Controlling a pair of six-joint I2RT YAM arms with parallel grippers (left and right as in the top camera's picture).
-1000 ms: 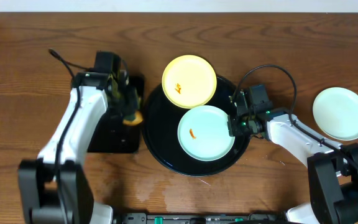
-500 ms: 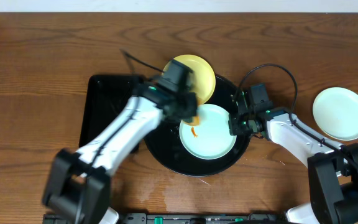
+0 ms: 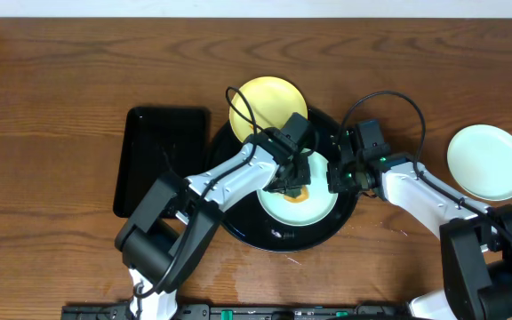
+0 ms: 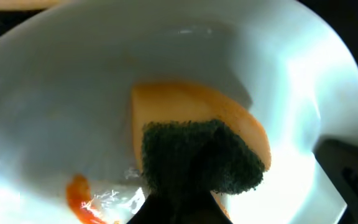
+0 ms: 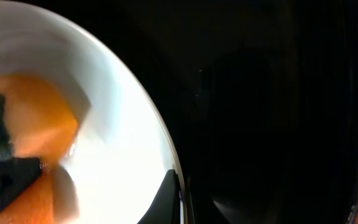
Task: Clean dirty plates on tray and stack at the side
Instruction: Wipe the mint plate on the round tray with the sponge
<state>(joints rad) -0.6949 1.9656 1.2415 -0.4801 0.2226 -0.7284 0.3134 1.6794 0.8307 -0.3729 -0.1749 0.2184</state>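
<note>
Our left fingers [image 4: 176,208] clamp the sponge [image 4: 197,143], pressing it onto the mint plate [image 3: 320,212] in the round tray [image 3: 238,227]; our right fingers [image 5: 169,196] pinch that plate's rim, presumably steadying it against the scrubbing.

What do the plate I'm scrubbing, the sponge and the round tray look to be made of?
Plate: glazed ceramic or hard plastic, smooth with wet glints. Sponge: soft orange foam with a coarse dark-green fibre scrub layer. Round tray: glossy black, likely plastic or lacquer; it mirrors light.
</note>
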